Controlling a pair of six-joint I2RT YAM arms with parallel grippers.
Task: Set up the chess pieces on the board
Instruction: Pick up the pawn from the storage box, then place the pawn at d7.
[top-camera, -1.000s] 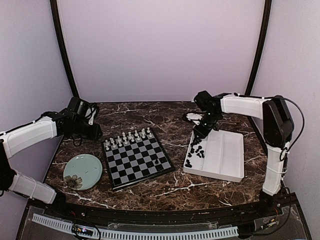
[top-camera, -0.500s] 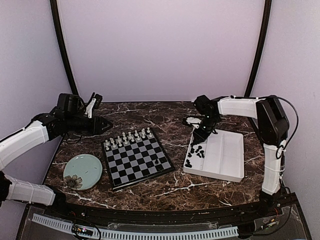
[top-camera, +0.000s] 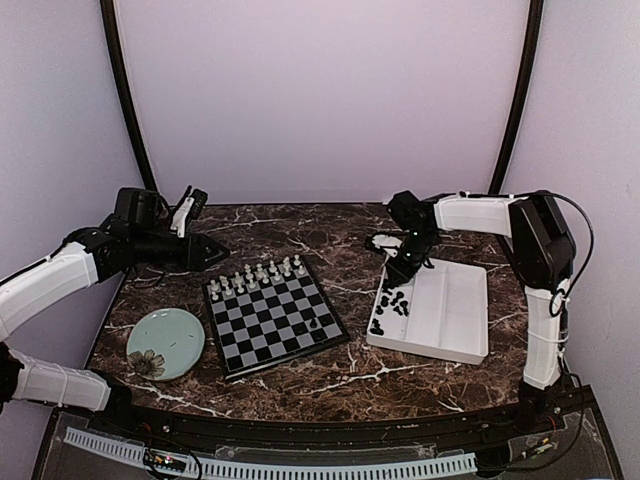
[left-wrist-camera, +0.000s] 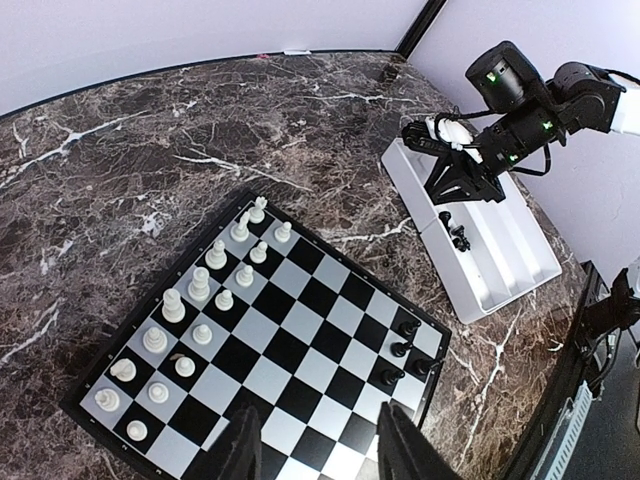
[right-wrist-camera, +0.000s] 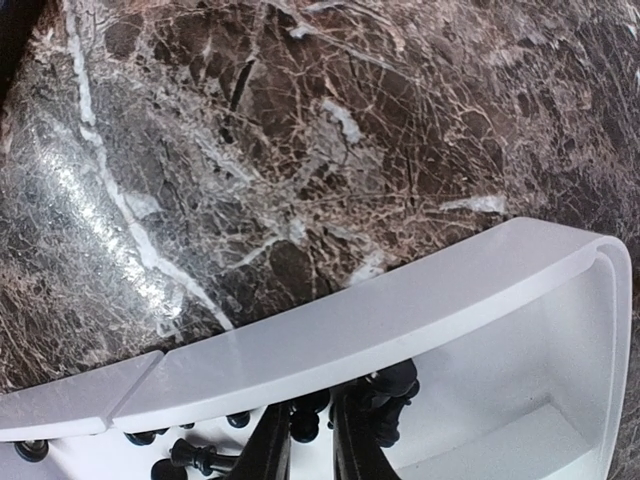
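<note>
Holds left gripper (left-wrist-camera: 320, 455) wide and empty just left of the board (top-camera: 275, 318), dips right gripper (top-camera: 398, 283) into the tray (top-camera: 455, 320) right of the board, fingers narrow, maybe pinching one of the black chess pieces (top-camera: 392, 303) there, shows white chess pieces (top-camera: 255, 275) along the board's far ranks.

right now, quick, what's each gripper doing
left gripper: open, empty, beside the board.
right gripper: jaws narrow around a black chess piece in the white tray; whether it grips cannot be told.
</note>
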